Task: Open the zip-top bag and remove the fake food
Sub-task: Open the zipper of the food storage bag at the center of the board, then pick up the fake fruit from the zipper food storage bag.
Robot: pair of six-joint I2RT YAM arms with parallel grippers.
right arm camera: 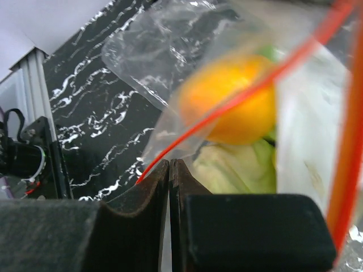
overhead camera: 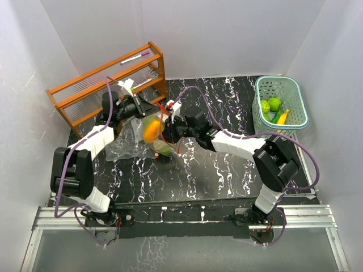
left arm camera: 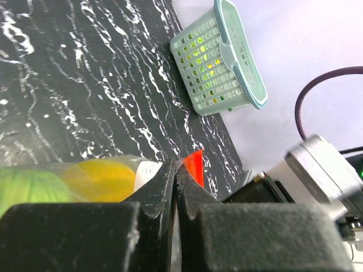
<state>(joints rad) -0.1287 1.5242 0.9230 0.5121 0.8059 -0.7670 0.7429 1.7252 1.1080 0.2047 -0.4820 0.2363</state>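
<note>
A clear zip-top bag (overhead camera: 136, 143) with a red zip strip is held up between both arms above the table's left middle. Inside show an orange-yellow piece (overhead camera: 150, 130) and a pale-green cabbage-like ball (overhead camera: 164, 148). My left gripper (overhead camera: 148, 109) is shut on the bag's top edge; its wrist view shows the red strip (left arm camera: 195, 164) pinched at the fingertips (left arm camera: 177, 168), with the orange piece (left arm camera: 102, 178) and the green ball (left arm camera: 28, 190) beside them. My right gripper (overhead camera: 170, 131) is shut on the bag's opposite lip (right arm camera: 170, 164), with the orange piece (right arm camera: 232, 102) and the cabbage ball (right arm camera: 232, 170) just behind.
A pale-teal slotted basket (overhead camera: 295, 116) at the back right holds green round pieces (overhead camera: 272, 105) and a yellow banana (overhead camera: 282, 117); it also shows in the left wrist view (left arm camera: 227, 62). A wooden rack (overhead camera: 108, 85) stands at the back left, close behind the left gripper.
</note>
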